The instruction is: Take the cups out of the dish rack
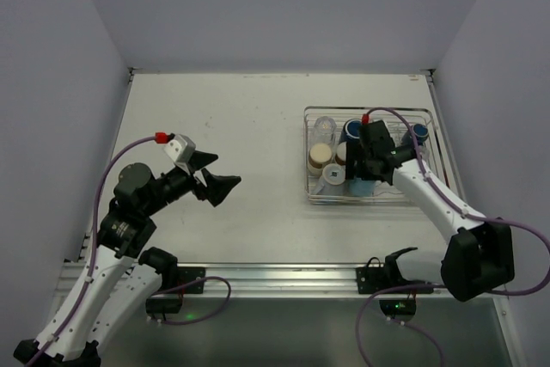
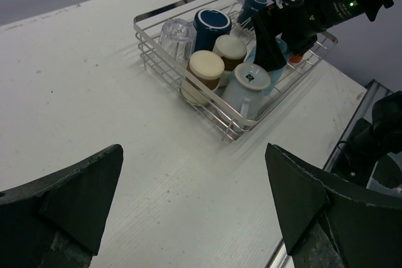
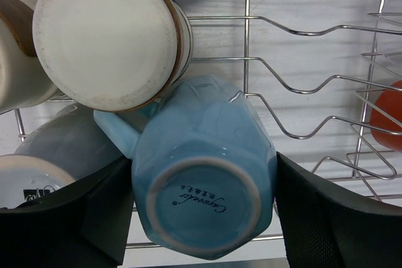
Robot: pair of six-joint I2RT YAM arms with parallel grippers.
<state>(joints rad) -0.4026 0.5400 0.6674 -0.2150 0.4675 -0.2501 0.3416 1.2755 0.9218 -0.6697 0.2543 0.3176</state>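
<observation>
Now the light blue cup [image 3: 204, 180] sits upside down in the wire dish rack [image 1: 369, 109], at 3 o'clock on the table [image 1: 249, 118]. The right gripper [image 3: 202, 211] jaws sit on both its sides; I cannot tell if they squeeze. The left gripper [image 1: 215, 175] jaws are wide apart.

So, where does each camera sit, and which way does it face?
Top view: above and behind the arms, looking down on the table; both arms show, left gripper open, right gripper in the dish rack.
Left wrist: on the left arm, facing across the table to the rack; its own fingers at the bottom corners.
Right wrist: straight above the light blue cup, its fingers seeming to grip both sides.
Shared: top and left wrist views both show the rack and the right arm.
</observation>
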